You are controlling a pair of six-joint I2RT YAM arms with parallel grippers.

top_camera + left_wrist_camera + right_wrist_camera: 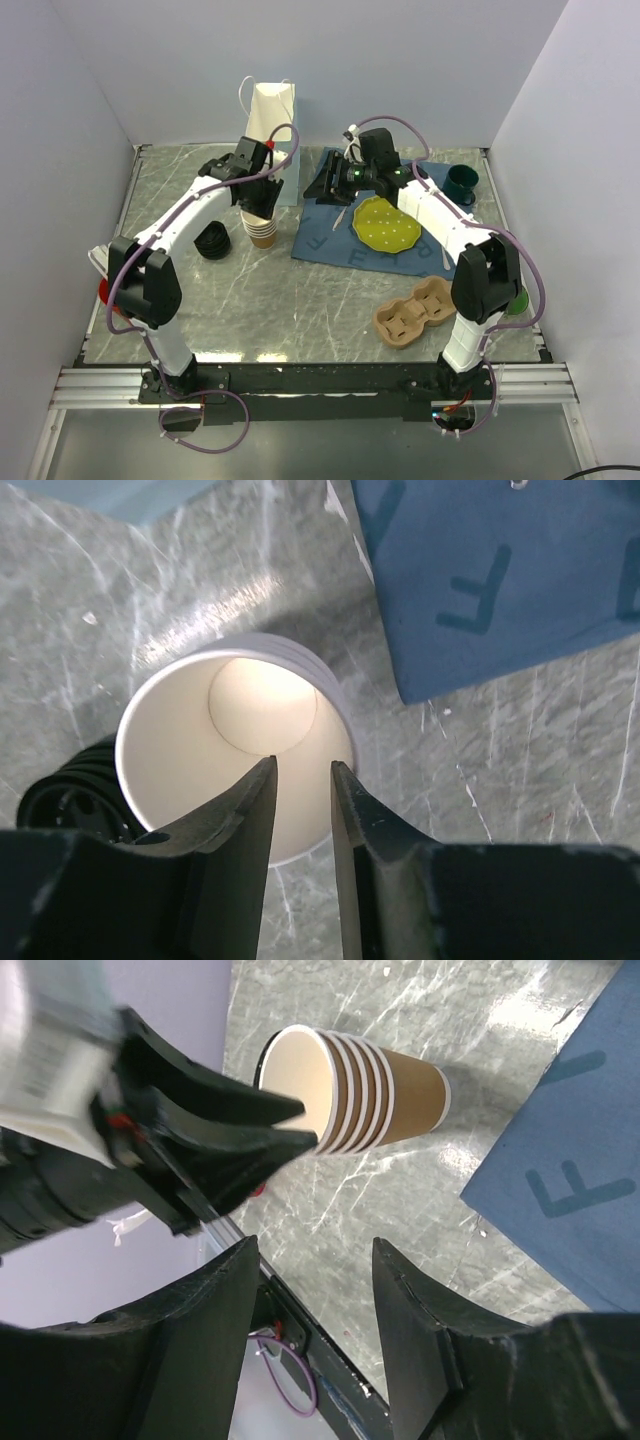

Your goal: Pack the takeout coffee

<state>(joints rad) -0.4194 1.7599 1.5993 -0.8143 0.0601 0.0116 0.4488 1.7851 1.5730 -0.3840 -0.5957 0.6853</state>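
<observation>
Brown pulp, pressed into a cup carrier (415, 312), lies nearest to me, in front of the right arm's base and well apart from the cups. Further in, on the left half of the marble table (300, 300), a low stack of black lids (212, 242) sits just beside a stack of paper cups (262, 230), brown outside and cream inside. A finished takeout coffee, meaning a cup with its lid on, I cannot find in any view; only these parts of it are there.

The cup stack stands upright, so its long axis is vertical and its mouth looks straight up. The left gripper (300, 770) hangs directly above this mouth and points down. Its jaws leave only a narrow slit between them and nothing is in the slit. Both fingers seem to be over the hollow of the top cup, so I judge that they do not pinch its wall.

The right gripper (315, 1250) is a little further to the right of the stack, near the corner of the blue cloth (330, 245). Its jaws are wide apart and empty. The left arm is clearly the nearer one, and the coming move looks to me like a descent along the cup's axis.

Farthest, a light blue paper bag (272, 108), white inside, stands upright behind the left gripper.
</observation>
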